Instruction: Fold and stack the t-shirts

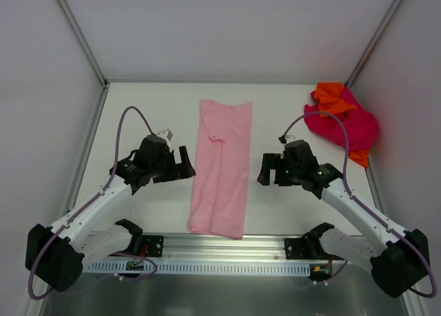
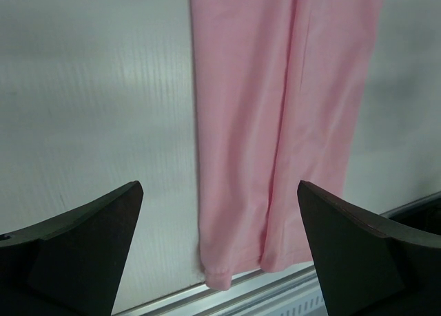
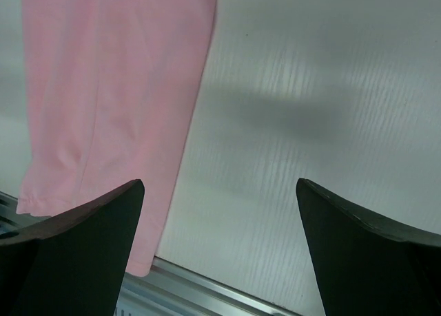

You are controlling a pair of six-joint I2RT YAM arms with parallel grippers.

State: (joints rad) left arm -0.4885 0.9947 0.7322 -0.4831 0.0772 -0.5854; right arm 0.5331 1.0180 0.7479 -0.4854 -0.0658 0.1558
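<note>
A light pink t-shirt point(image 1: 222, 168) lies in the table's middle, folded lengthwise into a long narrow strip from back to front; its near end point(image 2: 238, 257) hangs slightly over the table's metal front rail. A magenta-red t-shirt point(image 1: 351, 127) is crumpled at the back right with a bright orange t-shirt point(image 1: 331, 99) bunched on top of it. My left gripper point(image 1: 186, 164) hovers just left of the pink strip, open and empty. On the strip's right side my right gripper point(image 1: 265, 170) stands open too, with nothing between its fingers point(image 3: 83, 247).
White walls with metal corner posts point(image 1: 79, 34) close in the table on three sides. A metal rail point(image 1: 227, 250) runs along the front edge between the two arm bases. Bare table surface point(image 1: 148, 116) lies beside the pink strip.
</note>
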